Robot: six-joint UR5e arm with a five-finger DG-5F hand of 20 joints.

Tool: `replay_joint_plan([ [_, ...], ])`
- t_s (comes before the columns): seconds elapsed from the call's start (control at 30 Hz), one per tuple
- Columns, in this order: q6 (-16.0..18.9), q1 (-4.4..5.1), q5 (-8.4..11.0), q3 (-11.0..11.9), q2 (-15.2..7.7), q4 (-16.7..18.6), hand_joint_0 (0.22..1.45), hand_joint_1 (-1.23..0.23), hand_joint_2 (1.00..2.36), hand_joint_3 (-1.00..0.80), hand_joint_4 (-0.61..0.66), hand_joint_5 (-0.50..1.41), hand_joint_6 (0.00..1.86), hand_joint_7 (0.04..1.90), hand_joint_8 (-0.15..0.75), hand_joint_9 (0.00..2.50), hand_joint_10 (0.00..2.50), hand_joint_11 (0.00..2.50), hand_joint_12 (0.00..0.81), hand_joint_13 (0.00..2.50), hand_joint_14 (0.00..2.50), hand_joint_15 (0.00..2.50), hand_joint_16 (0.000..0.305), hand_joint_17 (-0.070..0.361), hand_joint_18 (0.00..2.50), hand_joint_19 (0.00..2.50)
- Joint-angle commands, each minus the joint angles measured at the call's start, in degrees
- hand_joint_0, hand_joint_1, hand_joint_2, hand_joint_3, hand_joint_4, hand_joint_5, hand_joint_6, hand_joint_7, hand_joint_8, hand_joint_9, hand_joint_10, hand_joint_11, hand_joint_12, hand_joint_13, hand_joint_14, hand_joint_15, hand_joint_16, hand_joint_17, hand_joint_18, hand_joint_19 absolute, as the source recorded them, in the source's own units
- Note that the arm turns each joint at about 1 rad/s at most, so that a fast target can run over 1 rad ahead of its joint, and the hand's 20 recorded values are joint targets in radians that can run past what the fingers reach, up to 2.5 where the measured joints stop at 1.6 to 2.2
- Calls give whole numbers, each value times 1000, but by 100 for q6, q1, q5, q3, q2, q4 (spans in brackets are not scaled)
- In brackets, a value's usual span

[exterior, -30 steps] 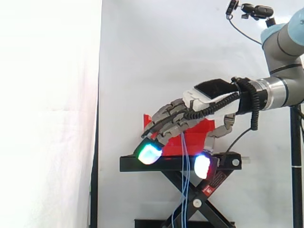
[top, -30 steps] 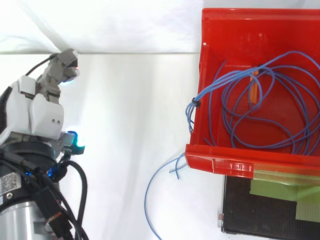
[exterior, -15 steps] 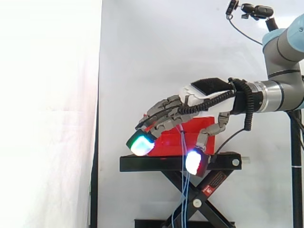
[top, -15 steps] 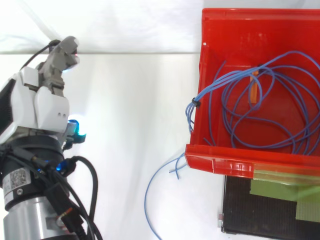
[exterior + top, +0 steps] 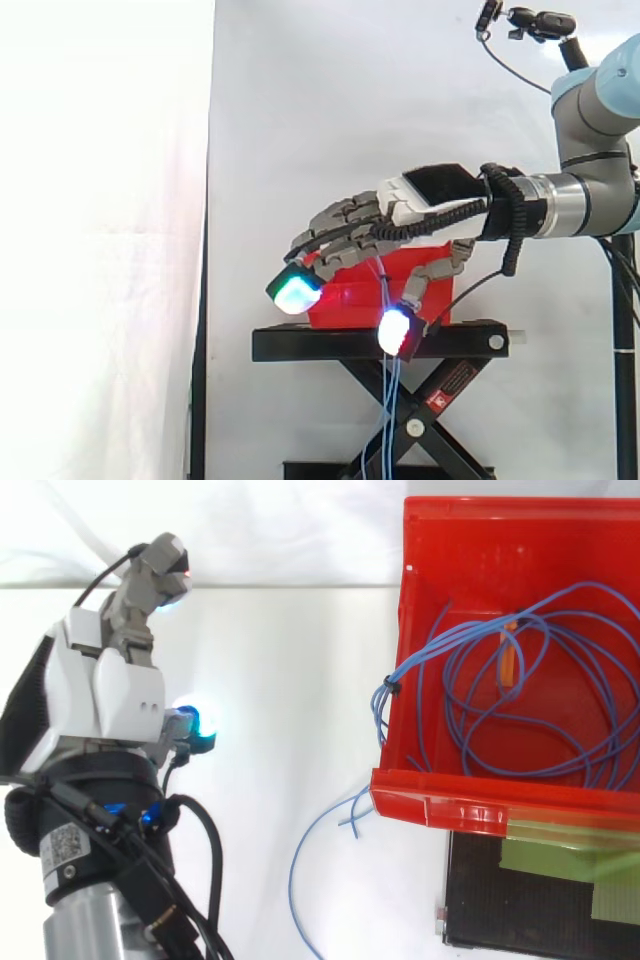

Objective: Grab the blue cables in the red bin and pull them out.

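1. We see the hand (image 5: 108, 695) well apart from the red bin (image 5: 440, 805), toward the left edge of the top view; its fingers are loosely spread and hold nothing.
2. The blue cables (image 5: 520, 705) lie coiled inside the bin; some strands hang over its edge, down past the black stand (image 5: 300, 343).

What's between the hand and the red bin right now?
Top view: just bare white surface between the hand and the red bin; one blue cable end hangs out beside the bin.

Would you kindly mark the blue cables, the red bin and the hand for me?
blue cables (image 5: 390, 685): top view, where the strands bunch.
red bin (image 5: 470, 805): top view, near wall.
hand (image 5: 105, 695): top view, white back.
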Motion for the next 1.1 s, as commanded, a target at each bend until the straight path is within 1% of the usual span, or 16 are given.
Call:
replay_joint_plan([
  [0.0, -197, -67, -69, -4, -1, -51, 753, -932, 1000, -1000, 182, 548, 8, 571, 231, 603, 15, 402, 307, 390, 9, 227, 40, 91, 309, 416],
  [0.03, -241, -85, -78, -4, -1, -51, 753, -932, 1000, -1000, 182, 548, 8, 571, 231, 603, 15, 402, 307, 390, 9, 227, 40, 91, 309, 416],
  [0.07, -364, -129, -122, -12, -1, -78, 753, -932, 1000, -1000, 180, 549, 7, 572, 231, 604, 15, 402, 307, 391, 9, 231, 40, 91, 310, 413],
  [0.17, -505, -164, -140, -171, 8, -42, 753, -934, 1000, -1000, 177, 552, 7, 577, 229, 604, 15, 406, 307, 394, 9, 232, 40, 91, 310, 413],
  [0.2, -584, -190, -140, -258, -1, 10, 755, -933, 1000, -1000, 177, 552, 8, 573, 228, 604, 17, 406, 307, 394, 9, 232, 40, 90, 310, 420],
  [0.33, -628, -225, -149, -346, 8, 133, 757, -933, 1000, -1000, 182, 554, 6, 575, 228, 604, 17, 411, 307, 400, 9, 234, 40, 90, 318, 419],
  [0.37, -645, -260, -175, -355, -1, 133, 760, -933, 1000, -1000, 175, 561, 7, 581, 228, 605, 15, 413, 306, 399, 10, 237, 40, 90, 319, 423],
  [0.43, -645, -269, -193, -355, 8, 133, 761, -934, 1000, -1000, 174, 563, 7, 586, 227, 605, 17, 407, 306, 400, 9, 241, 40, 90, 323, 419],
  [0.47, -698, -313, -254, -355, -1, 116, 761, -934, 1000, -1000, 170, 572, 6, 594, 227, 606, 15, 408, 305, 403, 10, 230, 40, 90, 326, 429],
  [0.53, -760, -357, -298, -355, 8, 107, 765, -934, 1000, -1000, 167, 575, 7, 593, 228, 605, 15, 408, 305, 410, 9, 240, 40, 90, 330, 430],
  [0.6, -953, -419, -342, -355, -1, 98, 765, -935, 1000, -1000, 167, 581, 5, 596, 228, 606, 15, 408, 304, 417, 9, 245, 40, 90, 331, 429],
  [0.7, -1085, -462, -342, -355, 8, 72, 769, -938, 1000, -1000, 160, 588, 4, 604, 226, 610, 17, 418, 303, 419, 10, 245, 40, 89, 334, 437],
  [0.87, -1278, -506, -342, -355, 8, -34, 773, -940, 1000, -1000, 160, 597, 4, 618, 225, 613, 18, 420, 305, 439, 10, 261, 39, 89, 349, 444],
  [0.9, -1480, -533, -342, -355, 8, -130, 774, -940, 1000, -1000, 158, 596, 5, 618, 225, 615, 16, 424, 304, 440, 10, 265, 39, 89, 350, 444],
  [0.93, -1551, -550, -342, -355, 8, -165, 777, -941, 1000, -1000, 159, 599, 5, 619, 225, 615, 16, 422, 304, 439, 10, 261, 39, 88, 350, 444],
  [1.07, -1770, -559, -342, -355, 8, -288, 779, -941, 1000, -1000, 159, 601, 5, 620, 225, 622, 16, 428, 303, 439, 12, 265, 39, 88, 356, 443],
])
